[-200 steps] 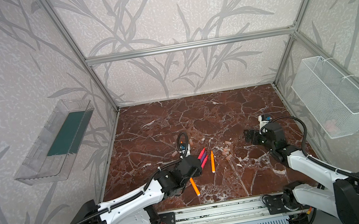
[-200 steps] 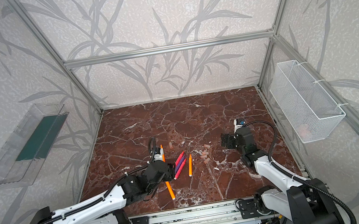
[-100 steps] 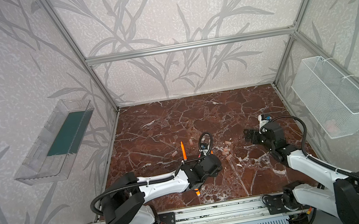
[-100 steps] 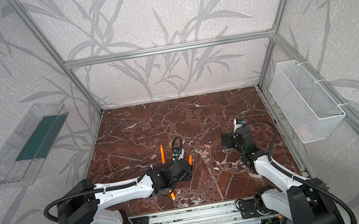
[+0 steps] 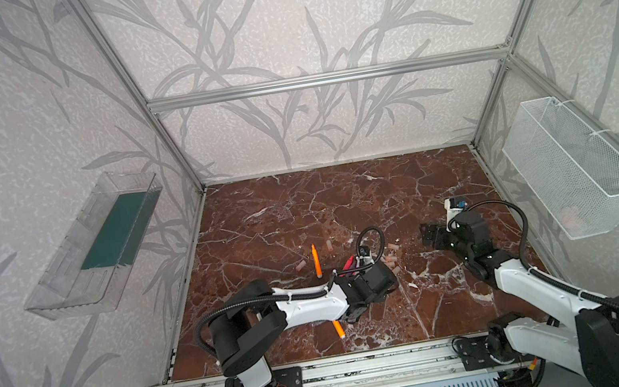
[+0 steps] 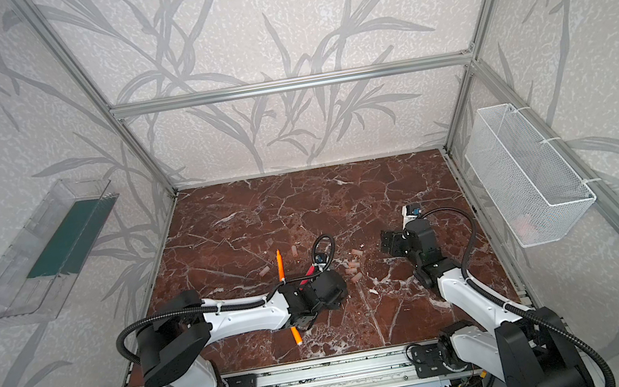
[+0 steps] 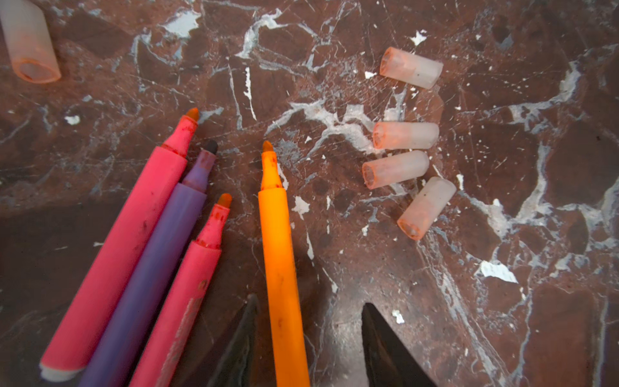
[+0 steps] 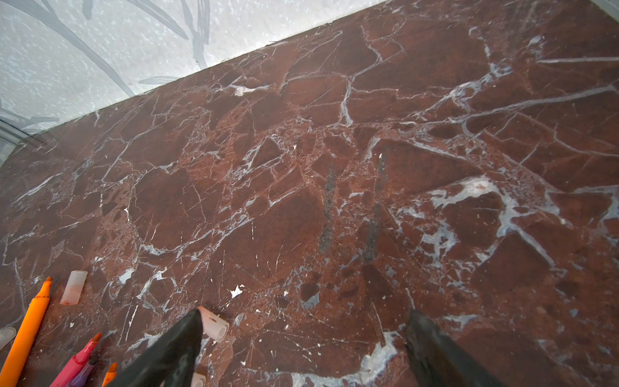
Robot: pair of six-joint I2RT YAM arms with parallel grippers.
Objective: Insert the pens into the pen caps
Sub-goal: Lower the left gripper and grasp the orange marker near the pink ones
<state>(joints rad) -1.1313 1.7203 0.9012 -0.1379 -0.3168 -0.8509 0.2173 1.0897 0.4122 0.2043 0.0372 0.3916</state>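
Left gripper farther right now, jaws half apart astride 1 orange pen, contact unclear.

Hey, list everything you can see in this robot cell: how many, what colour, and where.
orange pens: three, orange; one alone left of centre, one poking out under the left arm, one between the left hand's jaws
pink-red pens: two, pink-red; flanking the purple pen
purple pen: one, purple; between them
pen caps: six, pale translucent pink; four clustered past the pen tips, two near the lone orange pen
tabletop: one, red-brown marble
tray: one, clear with green liner; left wall
wire basket: one, white; right wall, contents unclear
left hand: black, open, straddling an orange pen
right hand: black, open, holding nothing
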